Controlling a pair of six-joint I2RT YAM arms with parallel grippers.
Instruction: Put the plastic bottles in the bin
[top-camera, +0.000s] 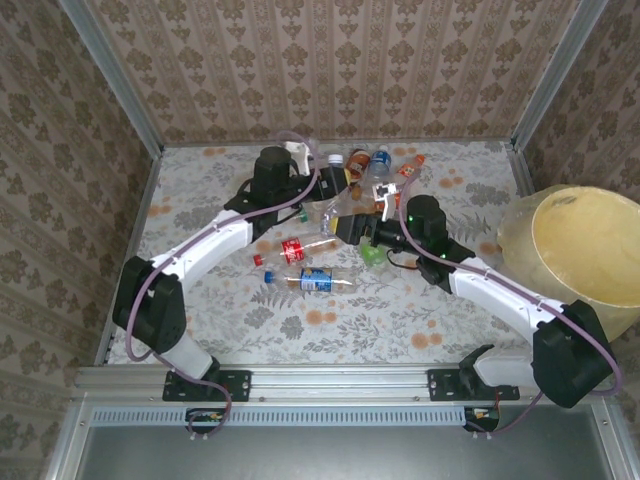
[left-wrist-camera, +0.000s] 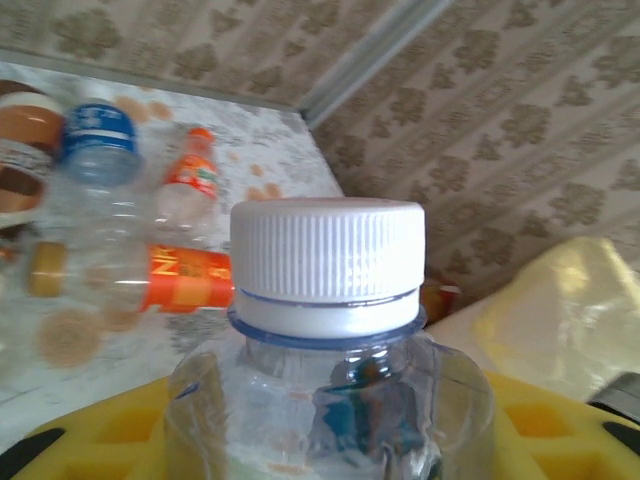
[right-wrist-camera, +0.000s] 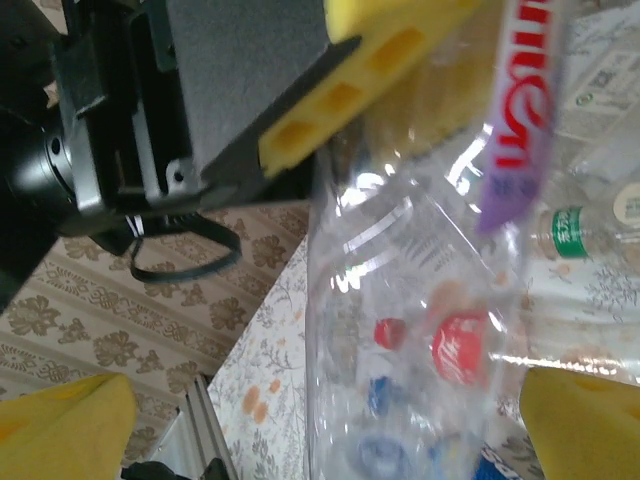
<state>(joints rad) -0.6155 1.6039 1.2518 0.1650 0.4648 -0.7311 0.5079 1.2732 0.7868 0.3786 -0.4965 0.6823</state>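
My left fingers (left-wrist-camera: 560, 430) clamp the clear white-capped plastic bottle (left-wrist-camera: 330, 400) mid-scene; right fingers (right-wrist-camera: 60, 425) gape wide around its body. Close right fully before left lets go; round pale-yellow bin (top-camera: 518, 240) stands right.

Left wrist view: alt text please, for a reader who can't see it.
A clear plastic bottle with a white ribbed cap looms in the foreground, gripped between the yellow pads of the left gripper. Behind it, more bottles lie on the floral table, including an orange-labelled bottle. The pale-yellow bin is blurred at right.
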